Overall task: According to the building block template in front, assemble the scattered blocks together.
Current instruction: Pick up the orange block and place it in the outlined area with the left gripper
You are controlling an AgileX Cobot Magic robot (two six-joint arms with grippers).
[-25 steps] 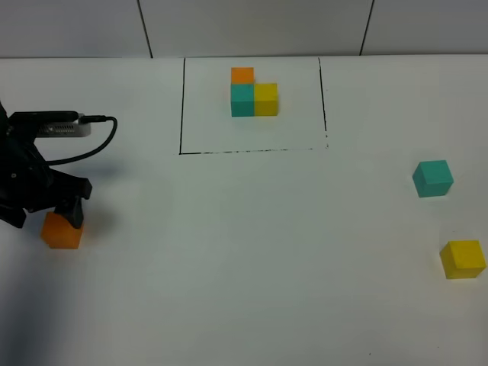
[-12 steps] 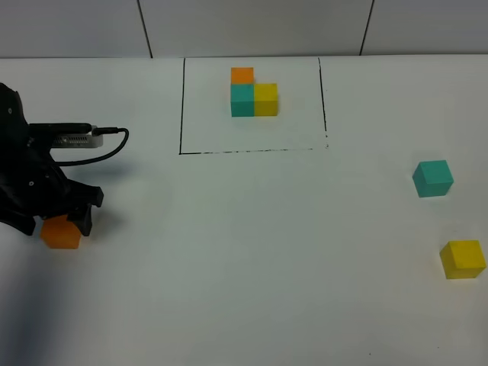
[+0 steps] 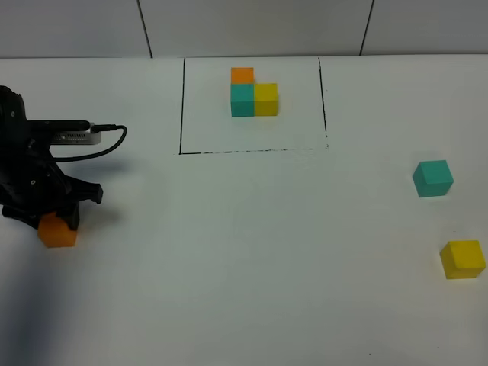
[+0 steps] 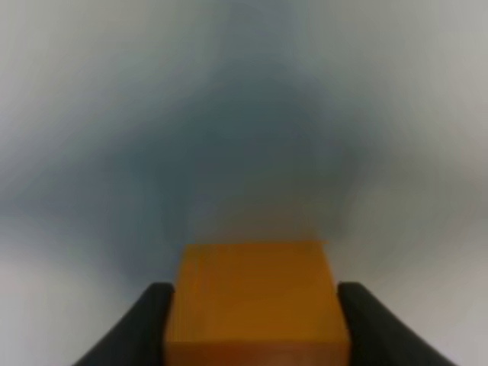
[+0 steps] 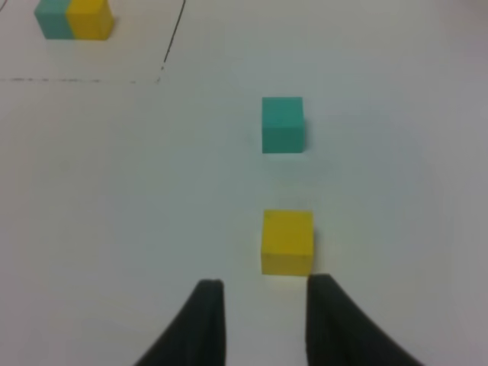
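From the high camera, you see the building block template at about 12 o'clock on the white table. It is an L of orange, teal and yellow cubes inside a thin black rectangle. Your left gripper sits at 9 o'clock, low over the loose orange cube, which rests on the table. The loose teal cube lies at 3 o'clock and the loose yellow cube at 4 o'clock. They are near each other but apart, and well away from the template.

On your left wrist camera, the left gripper has the orange cube between its black fingers. One finger lies against each side face, so the jaws are clamped on it. The table beyond is blurred.

On your right wrist camera, the right gripper has its jaws apart with nothing between them. The yellow cube sits just beyond the fingertips, not touching them. The teal cube lies farther out along the same line. Farthest off are the template's teal and yellow cubes and a corner of the black rectangle.
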